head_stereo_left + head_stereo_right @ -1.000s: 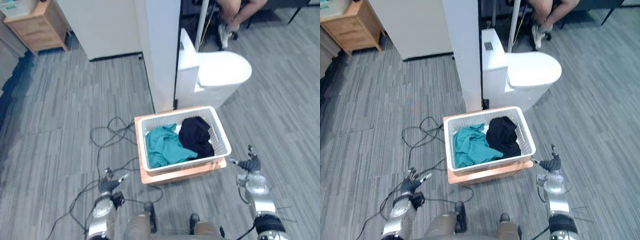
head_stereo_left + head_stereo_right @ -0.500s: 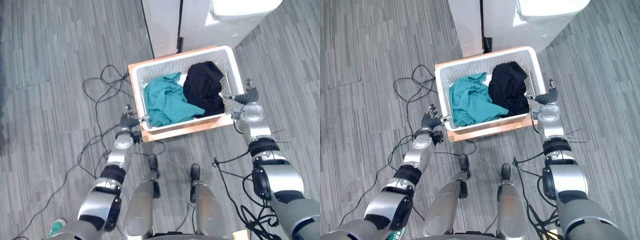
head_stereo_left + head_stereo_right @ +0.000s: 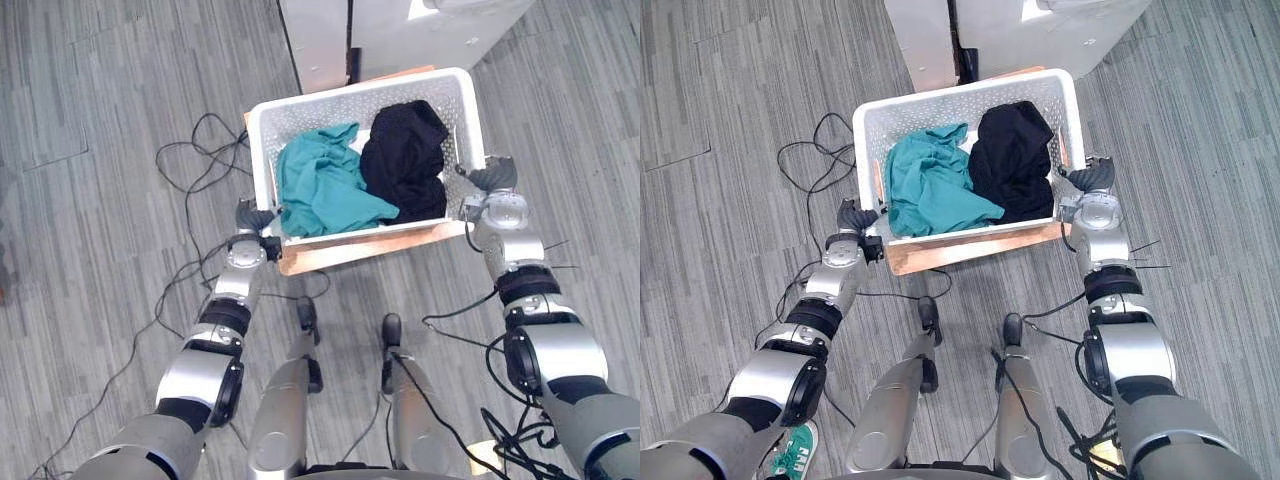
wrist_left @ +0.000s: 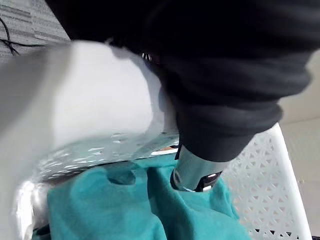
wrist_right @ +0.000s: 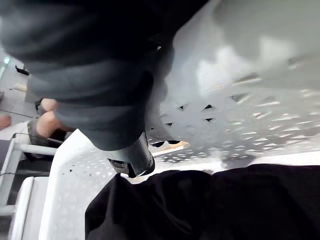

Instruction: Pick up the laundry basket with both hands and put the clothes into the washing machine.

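Note:
A white perforated laundry basket (image 3: 352,101) stands on a small wooden table in front of me. Inside lie a teal garment (image 3: 325,190) on the left and a black garment (image 3: 405,160) on the right. My left hand (image 3: 251,222) is at the basket's near left corner, curled on its rim. In its wrist view a digit (image 4: 192,172) reaches over the rim above the teal garment (image 4: 150,210). At the right side my right hand (image 3: 493,183) is curled on the rim, with a digit (image 5: 130,160) inside by the black garment (image 5: 210,200).
A white toilet stands just behind the basket, with a white pillar (image 3: 315,40) to its left. Grey plank floor (image 3: 100,150) lies open to the left and right. A person's legs (image 5: 45,117) appear far behind in the right wrist view.
The camera has tipped further down. Both hands, held open beside the basket half a second ago, have moved in and curled onto its rim.

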`<state>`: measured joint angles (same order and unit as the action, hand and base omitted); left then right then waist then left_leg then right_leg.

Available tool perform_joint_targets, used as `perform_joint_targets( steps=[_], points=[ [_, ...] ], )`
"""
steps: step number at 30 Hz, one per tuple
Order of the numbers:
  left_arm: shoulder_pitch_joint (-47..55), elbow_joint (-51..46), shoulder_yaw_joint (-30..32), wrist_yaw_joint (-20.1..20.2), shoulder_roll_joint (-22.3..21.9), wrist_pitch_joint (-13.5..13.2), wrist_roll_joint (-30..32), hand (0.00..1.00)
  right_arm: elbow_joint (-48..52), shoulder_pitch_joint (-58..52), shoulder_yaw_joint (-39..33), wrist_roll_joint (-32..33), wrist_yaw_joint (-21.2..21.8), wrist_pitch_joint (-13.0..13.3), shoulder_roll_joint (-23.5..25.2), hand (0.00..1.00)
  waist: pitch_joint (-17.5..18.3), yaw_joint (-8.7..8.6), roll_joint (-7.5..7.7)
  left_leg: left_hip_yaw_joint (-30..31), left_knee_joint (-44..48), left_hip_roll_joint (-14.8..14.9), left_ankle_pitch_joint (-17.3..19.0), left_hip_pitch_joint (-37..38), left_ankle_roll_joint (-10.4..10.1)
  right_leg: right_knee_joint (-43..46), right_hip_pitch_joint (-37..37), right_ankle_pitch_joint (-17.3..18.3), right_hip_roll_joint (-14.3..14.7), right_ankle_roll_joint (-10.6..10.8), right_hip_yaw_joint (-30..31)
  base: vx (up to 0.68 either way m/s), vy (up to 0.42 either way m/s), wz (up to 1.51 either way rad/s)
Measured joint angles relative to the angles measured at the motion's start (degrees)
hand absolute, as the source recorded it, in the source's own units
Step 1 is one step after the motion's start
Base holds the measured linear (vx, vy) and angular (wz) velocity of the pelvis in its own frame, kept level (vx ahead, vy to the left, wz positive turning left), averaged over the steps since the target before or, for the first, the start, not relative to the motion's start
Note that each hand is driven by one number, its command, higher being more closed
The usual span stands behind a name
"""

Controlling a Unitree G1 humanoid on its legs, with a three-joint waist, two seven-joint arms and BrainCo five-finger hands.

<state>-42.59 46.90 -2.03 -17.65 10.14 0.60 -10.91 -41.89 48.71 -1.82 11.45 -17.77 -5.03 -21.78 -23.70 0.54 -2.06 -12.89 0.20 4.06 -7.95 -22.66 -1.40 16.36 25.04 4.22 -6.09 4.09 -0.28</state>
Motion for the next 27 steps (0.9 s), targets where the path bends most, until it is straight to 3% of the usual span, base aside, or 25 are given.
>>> perform_joint_targets(
  steps=[4,5,9,11,14,17,20,21,22,24,25,26,27],
  points=[
    [10.7,-14.0,-0.4,-0.3,0.2,0.4,-0.8,1.0,13.9,-11.7,-0.6,-0.2,-0.1,0.1,1.2,1.0,-0.9,-0.1,0.07,0.2,-0.3,-0.1,0.8,4.0,-1.1,-0.5,-3.7,0.0,0.0,0.0,0.2,0.07,-0.007,-0.08],
    [17.0,-21.1,-0.7,-0.4,0.0,0.3,-0.7,1.0,19.9,-17.4,-1.0,-0.7,-0.2,0.3,2.4,1.0,-0.9,-0.62,0.08,0.2,-0.3,-0.5,1.4,5.7,-1.6,-1.0,-5.5,0.1,0.0,0.1,0.2,0.05,0.008,-0.05],
    [30.4,-33.7,-1.0,-1.4,-1.2,0.2,-0.4,1.0,30.6,-29.6,-3.0,-4.0,0.5,2.4,7.2,1.0,-0.6,-2.31,0.16,0.1,-0.3,-0.9,2.9,9.2,-1.2,-3.3,-9.9,0.9,-0.1,0.3,0.4,0.04,0.01,-0.03],
    [35.2,-36.9,-1.4,-1.3,-1.2,0.2,0.3,1.0,33.5,-34.2,-3.0,-5.5,1.2,2.5,8.7,1.0,0.1,-2.88,0.2,-0.1,-0.3,-0.8,3.4,10.3,-1.2,-4.6,-11.4,0.9,0.0,0.3,0.6,0.05,0.009,-0.1],
    [44.4,-42.7,-1.8,-1.1,-2.5,0.3,0.9,1.0,38.6,-43.3,-3.4,-7.8,3.1,2.5,11.4,1.0,4.4,-3.18,0.3,-2.2,-0.2,-0.6,4.6,11.9,-0.7,-7.4,-12.8,-0.4,0.2,0.7,2.5,0.11,0.01,-0.38],
    [49.3,-47.7,-1.5,0.1,-2.7,0.3,1.0,1.0,43.6,-48.2,-4.0,-9.9,4.7,3.0,13.2,1.0,5.8,-3.33,1.23,-6.8,1.9,0.1,7.6,15.0,-0.3,-8.8,-14.9,-1.7,0.8,1.4,7.1,0.11,0.025,-0.78],
    [51.0,-50.8,-0.5,0.9,-2.7,0.3,1.0,1.0,47.1,-51.1,-3.9,-10.7,6.3,5.2,14.3,1.0,6.7,-4.17,2.73,-14.3,8.4,2.1,13.7,16.8,-0.2,-9.0,-14.6,-3.4,2.0,3.0,13.2,0.02,0.036,-1.59],
    [51.3,-50.9,0.0,1.5,-2.7,0.2,1.0,1.0,47.5,-51.4,-4.0,-11.5,6.9,5.7,14.3,1.0,7.3,-4.29,3.07,-17.7,9.8,3.4,16.1,18.1,-0.1,-11.2,-14.5,-5.9,2.7,2.4,11.5,-0.03,0.031,-1.7],
    [51.6,-50.9,0.1,1.7,-2.5,0.2,1.0,1.0,47.6,-51.8,-4.0,-11.6,7.2,6.1,14.5,1.0,8.2,-4.34,3.43,-19.8,10.0,4.2,17.0,18.6,0.3,-12.7,-14.5,-6.0,2.4,0.9,8.2,-0.04,0.036,-1.93],
    [51.4,-50.8,0.1,3.1,-2.9,0.2,1.8,1.0,47.6,-54.0,-4.2,-11.9,8.1,6.7,14.5,1.0,9.3,-6.45,3.2,-27.0,11.7,6.5,19.3,20.8,0.3,-10.1,-13.0,-3.4,-2.2,-6.7,-11.5,0.02,0.055,-1.64],
    [51.4,-50.8,0.2,3.2,-2.9,0.2,2.0,1.0,47.5,-54.4,-4.4,-11.9,8.2,6.8,14.6,1.0,9.3,-6.57,3.16,-29.7,12.9,7.6,19.6,21.6,0.1,-8.5,-12.8,-2.7,-3.7,-7.7,-17.2,0.12,0.057,-1.85],
    [51.4,-50.7,0.4,3.2,-2.9,0.2,2.1,1.0,46.8,-54.8,-4.4,-11.8,8.3,6.8,14.6,1.0,9.4,-6.35,3.05,-34.2,15.3,9.7,21.4,23.4,-0.2,-5.2,-12.9,-1.5,-6.5,-9.5,-27.0,0.14,0.028,-2.05],
    [51.4,-50.4,0.5,3.2,-2.8,0.2,2.1,1.0,46.1,-54.8,-4.2,-11.8,8.5,6.8,14.7,1.0,9.8,-6.05,3.08,-38.4,18.4,11.6,23.1,25.4,-1.0,-3.3,-13.2,-1.7,-7.6,-9.1,-32.4,0.19,-0.041,-2.07]
  ],
)
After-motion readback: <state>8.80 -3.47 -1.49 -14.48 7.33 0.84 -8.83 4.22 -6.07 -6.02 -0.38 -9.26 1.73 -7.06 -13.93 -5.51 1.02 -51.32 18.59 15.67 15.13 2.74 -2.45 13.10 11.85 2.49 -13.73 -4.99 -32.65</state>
